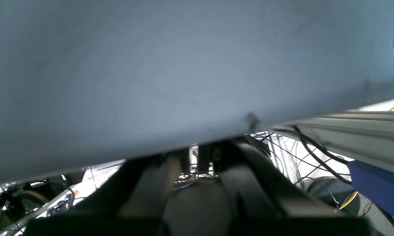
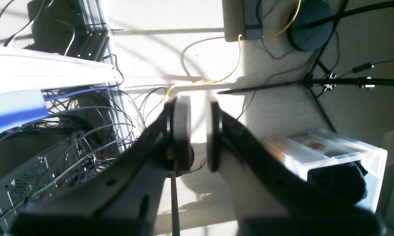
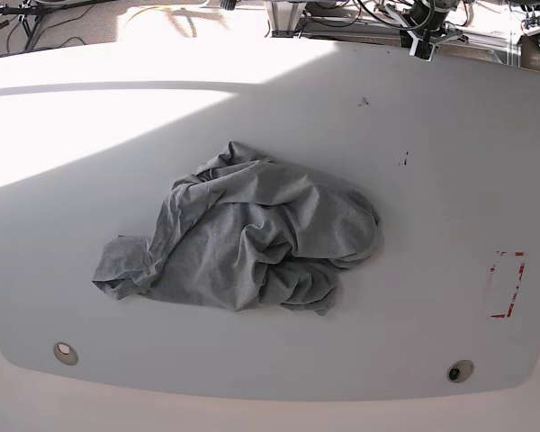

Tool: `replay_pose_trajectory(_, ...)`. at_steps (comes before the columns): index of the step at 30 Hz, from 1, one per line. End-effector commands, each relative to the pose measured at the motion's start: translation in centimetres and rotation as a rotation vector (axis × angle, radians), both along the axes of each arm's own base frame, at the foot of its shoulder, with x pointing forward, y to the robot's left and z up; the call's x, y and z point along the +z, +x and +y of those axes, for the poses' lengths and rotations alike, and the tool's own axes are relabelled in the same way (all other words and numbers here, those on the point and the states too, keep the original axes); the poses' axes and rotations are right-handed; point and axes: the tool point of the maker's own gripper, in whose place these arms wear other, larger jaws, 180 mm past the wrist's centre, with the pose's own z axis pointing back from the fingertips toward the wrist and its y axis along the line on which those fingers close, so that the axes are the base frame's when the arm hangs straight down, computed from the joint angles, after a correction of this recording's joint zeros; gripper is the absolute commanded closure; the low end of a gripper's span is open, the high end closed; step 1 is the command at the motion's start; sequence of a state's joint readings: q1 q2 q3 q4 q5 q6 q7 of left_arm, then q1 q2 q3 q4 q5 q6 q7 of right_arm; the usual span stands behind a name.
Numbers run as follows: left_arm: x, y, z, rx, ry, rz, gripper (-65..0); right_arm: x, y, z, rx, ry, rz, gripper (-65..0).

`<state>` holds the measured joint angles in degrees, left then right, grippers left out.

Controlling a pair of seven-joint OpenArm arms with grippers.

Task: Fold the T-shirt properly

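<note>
Lying crumpled mid-table, the T-shirt awaits its first step — spreading flat. Left gripper is clenched, right gripper slightly parted — both empty and must reach in.

You are looking at a broad white table with rounded corners, a red rectangular mark near its right edge, a round fitting at the front left and another at the front right, and a wide band of sunlight slanting across its left part. Below and around it you see a pale carpeted floor in hard sun and shadow, strewn with dark cables, a yellow cable and black tripod legs. A clear plastic bin stands on the floor, and an open computer chassis sits by the aluminium frame.
</note>
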<state>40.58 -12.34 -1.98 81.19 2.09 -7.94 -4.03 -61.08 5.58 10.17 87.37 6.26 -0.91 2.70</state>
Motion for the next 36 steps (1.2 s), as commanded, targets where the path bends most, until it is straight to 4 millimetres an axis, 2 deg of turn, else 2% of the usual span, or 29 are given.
replay_pose_trajectory(1,1.4,1.3,0.4,-0.001,0.0,-0.079,-1.5,0.7,0.4,-0.1,0.002,-0.003,-0.02,-7.3)
replay_pose_trajectory(2,1.4,1.2,0.5,0.001,0.002,-0.075,-1.5,0.7,0.5,-0.1,0.001,-0.003,-0.023,-7.3)
replay_pose_trajectory(3,-0.2,-0.4,0.5,0.014,0.012,0.013,-2.1,0.1,10.4,1.3,0.011,0.022,-0.222,-7.9)
replay_pose_trajectory(4,-0.3,-0.4,0.5,0.014,0.012,0.015,-2.1,0.3,11.3,1.3,0.01,0.022,-0.239,-7.8)
replay_pose_trajectory(16,0.0,-0.2,0.5,0.016,0.01,0.006,-1.8,1.2,12.4,1.4,0.018,0.023,-0.26,-7.8)
replay_pose_trajectory(21,-0.2,-0.9,0.5,0.016,0.01,0.022,-1.8,1.0,11.6,1.4,0.016,0.022,-0.24,-7.8)
replay_pose_trajectory(26,-0.5,-2.2,0.5,0.018,0.009,0.048,-1.8,0.8,9.2,1.4,0.012,0.027,-0.189,-7.8)
replay_pose_trajectory(30,-0.9,-4.8,0.7,0.026,0.01,0.1,-2.1,-0.4,5.0,2.3,-0.019,0.046,-0.096,-7.8)
replay_pose_trajectory(36,-1.2,-7.0,0.9,0.038,0.01,0.144,-1.9,-1.3,0.9,2.9,-0.039,0.055,-0.019,-7.8)
